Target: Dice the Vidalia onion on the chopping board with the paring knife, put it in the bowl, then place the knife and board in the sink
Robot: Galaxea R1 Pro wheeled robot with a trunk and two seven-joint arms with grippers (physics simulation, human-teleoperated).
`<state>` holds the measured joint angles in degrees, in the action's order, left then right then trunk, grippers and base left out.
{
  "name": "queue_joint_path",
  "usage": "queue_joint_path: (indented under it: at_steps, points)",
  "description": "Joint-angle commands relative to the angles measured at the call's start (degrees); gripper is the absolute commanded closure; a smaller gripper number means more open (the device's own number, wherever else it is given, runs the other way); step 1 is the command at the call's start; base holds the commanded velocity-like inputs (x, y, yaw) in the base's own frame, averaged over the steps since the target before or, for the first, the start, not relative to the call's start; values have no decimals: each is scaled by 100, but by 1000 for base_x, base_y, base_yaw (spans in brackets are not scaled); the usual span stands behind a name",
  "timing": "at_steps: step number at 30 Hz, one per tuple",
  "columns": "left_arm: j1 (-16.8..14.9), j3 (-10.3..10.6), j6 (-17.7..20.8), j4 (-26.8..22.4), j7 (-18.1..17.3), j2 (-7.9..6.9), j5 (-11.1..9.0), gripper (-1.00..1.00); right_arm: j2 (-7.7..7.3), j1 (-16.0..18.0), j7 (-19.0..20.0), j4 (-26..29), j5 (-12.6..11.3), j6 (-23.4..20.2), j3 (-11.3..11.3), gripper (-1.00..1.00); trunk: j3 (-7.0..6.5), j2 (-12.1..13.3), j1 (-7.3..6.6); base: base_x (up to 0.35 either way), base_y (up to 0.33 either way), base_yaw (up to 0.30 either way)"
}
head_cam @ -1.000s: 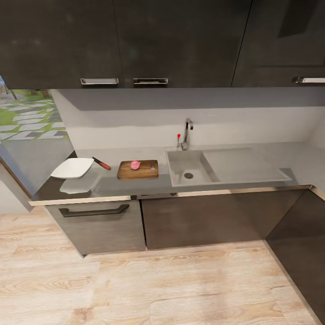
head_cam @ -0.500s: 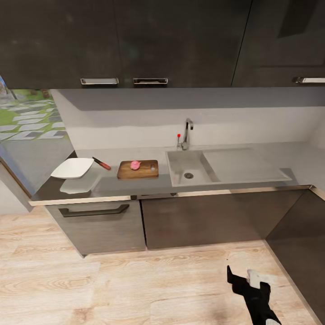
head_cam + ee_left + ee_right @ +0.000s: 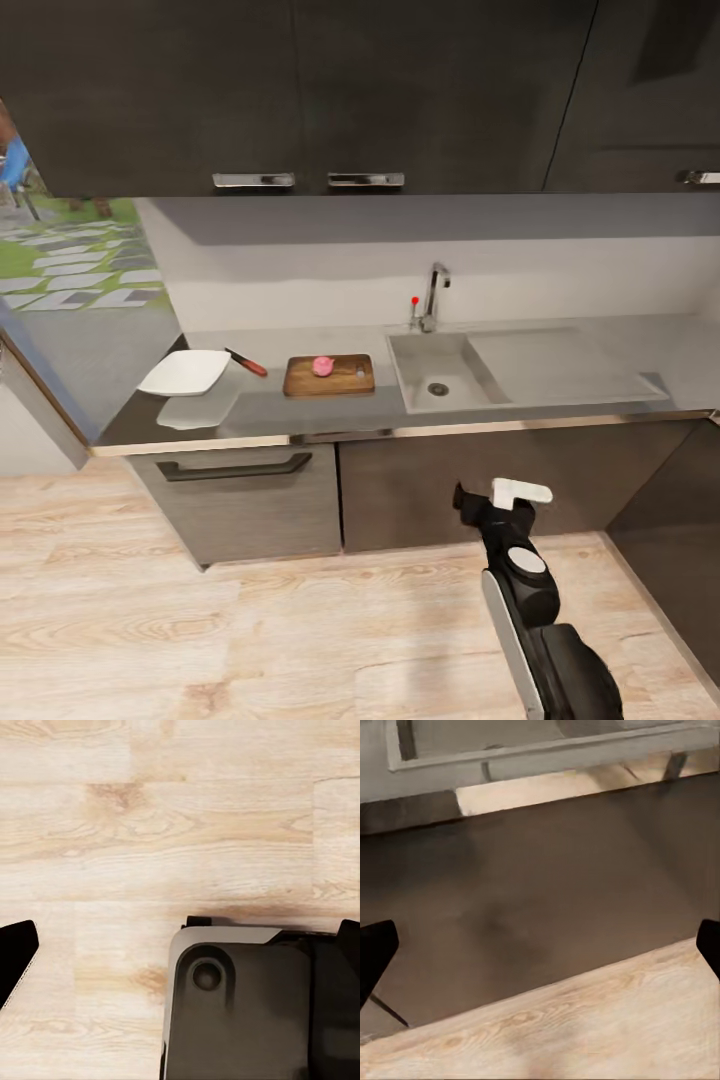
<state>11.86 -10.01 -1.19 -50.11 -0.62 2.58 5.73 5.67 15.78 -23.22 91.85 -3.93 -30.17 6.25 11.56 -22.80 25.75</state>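
Your right gripper (image 3: 488,497) has risen into the head view since a second ago, jaws spread wide and holding nothing, poised in front of the lower cabinets (image 3: 470,480); your left gripper's fingertips sit at the edges of its wrist view, wide apart and empty over the wooden floor (image 3: 150,832). The onion (image 3: 322,366) already lies on the chopping board (image 3: 329,376), with the knife (image 3: 248,363) between board and bowl (image 3: 185,372) and the sink (image 3: 437,370) empty, so dicing likely comes next.

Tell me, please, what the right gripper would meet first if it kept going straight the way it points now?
Most likely the dark cabinet front below the countertop. The right gripper is open, raised above the wood floor and aimed at that panel under the sink. Depth is unclear, so how soon it would touch cannot be told.
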Motion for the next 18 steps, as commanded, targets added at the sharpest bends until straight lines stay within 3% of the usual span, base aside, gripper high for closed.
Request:
queue_joint_path:
  at_steps: [1,2,7,13,18]
  points:
    - [1,-18,-12,-5,-7,6,59,-100,156,201,-59,7,-33,-190,20,-100,11,-11,3,0,278,0]
    - [1,-18,-12,11,-8,6,59,-100,433,618,-101,3,146,-493,82,-100,11,-11,3,0,279,0]
    - [1,-18,-12,26,-8,6,59,-100,433,1008,-135,-19,720,-856,447,-100,11,-11,3,8,279,0]
    - [1,-18,-12,34,-8,6,59,-100,433,1094,-144,-25,899,-1014,629,-100,11,-11,3,118,203,0]
    - [1,-17,-12,38,-8,6,59,-100,433,1108,-127,-26,924,-1133,663,-100,11,-11,3,215,59,0]
